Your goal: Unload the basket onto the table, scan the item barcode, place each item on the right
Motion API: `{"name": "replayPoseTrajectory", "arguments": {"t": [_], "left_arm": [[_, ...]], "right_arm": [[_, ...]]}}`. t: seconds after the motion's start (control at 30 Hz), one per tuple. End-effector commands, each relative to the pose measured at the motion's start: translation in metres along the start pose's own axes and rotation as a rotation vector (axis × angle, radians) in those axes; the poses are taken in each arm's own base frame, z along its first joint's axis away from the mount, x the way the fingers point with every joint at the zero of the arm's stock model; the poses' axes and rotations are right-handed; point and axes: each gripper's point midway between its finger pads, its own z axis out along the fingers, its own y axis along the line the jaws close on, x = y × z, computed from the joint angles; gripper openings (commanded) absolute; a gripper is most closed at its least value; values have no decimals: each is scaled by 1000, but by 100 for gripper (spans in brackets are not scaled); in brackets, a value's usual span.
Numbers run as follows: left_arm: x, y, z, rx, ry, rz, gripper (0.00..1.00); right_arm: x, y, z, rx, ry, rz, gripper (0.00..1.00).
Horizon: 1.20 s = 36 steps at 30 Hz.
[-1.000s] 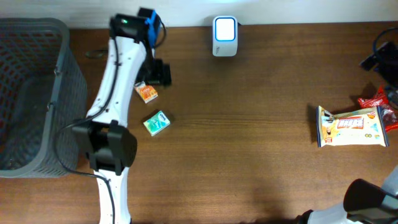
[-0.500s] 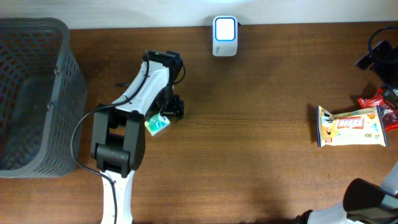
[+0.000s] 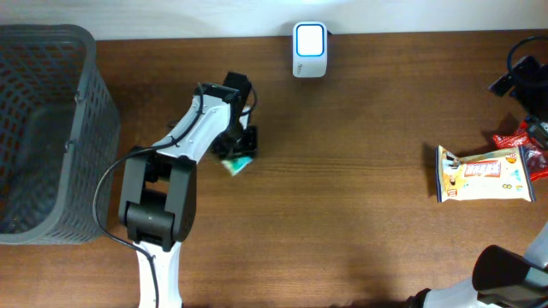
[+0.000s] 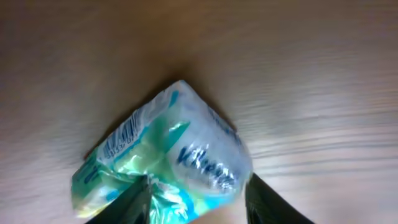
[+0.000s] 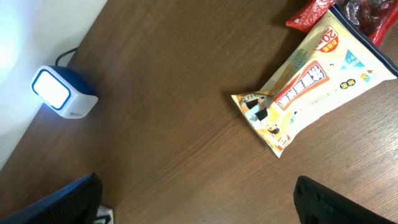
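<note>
The item is a small green-and-white plastic packet point(image 3: 239, 163) point(image 4: 168, 158), crumpled, with dark printed stripes on its left face. My left gripper point(image 3: 236, 151) point(image 4: 198, 196) is part open over it, not yet gripping it, one finger toward each side of its lower part, over the left middle of the table. A white scanner point(image 3: 309, 50) point(image 5: 62, 93) with a glowing blue-white window stands at the table's back edge, up and to the right of the packet. My right gripper point(image 5: 199, 208) hangs open with nothing between its fingers, high over the right side.
A grey mesh basket point(image 3: 81, 128) fills the far left. A yellow-white snack bag point(image 3: 484, 174) point(image 5: 311, 81) and a red packet point(image 3: 522, 141) point(image 5: 311, 12) lie at the right edge. Bare wood lies between the packet and the scanner.
My left arm swung from the back left down to the green packet and partly closed its jaws, not yet gripping it. The packet has shifted a little to the right. The right arm stayed still.
</note>
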Motion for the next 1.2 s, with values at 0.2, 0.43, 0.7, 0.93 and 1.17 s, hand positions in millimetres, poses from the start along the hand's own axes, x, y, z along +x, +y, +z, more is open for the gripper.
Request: {"name": "replayPoseTrajectory", "arguments": {"t": [0.2,0.43,0.7,0.93,1.17], "left_arm": [[-11,-92,-15,364,3,119,59],[-25,-72,-49,188,-70,204,55],[-8,-56,-34,64,-10,201,0],[2,-79,-2,67,-21,196,0],[0,-65,8,-48,-56,132,0]], "right_arm": [[2,3,-1,-11,2,1,98],[2,3,-1,-10,2,1,98],[2,3,-1,-11,2,1,98],[2,3,-1,-11,2,1,98],[2,3,-1,-10,2,1,98]]}}
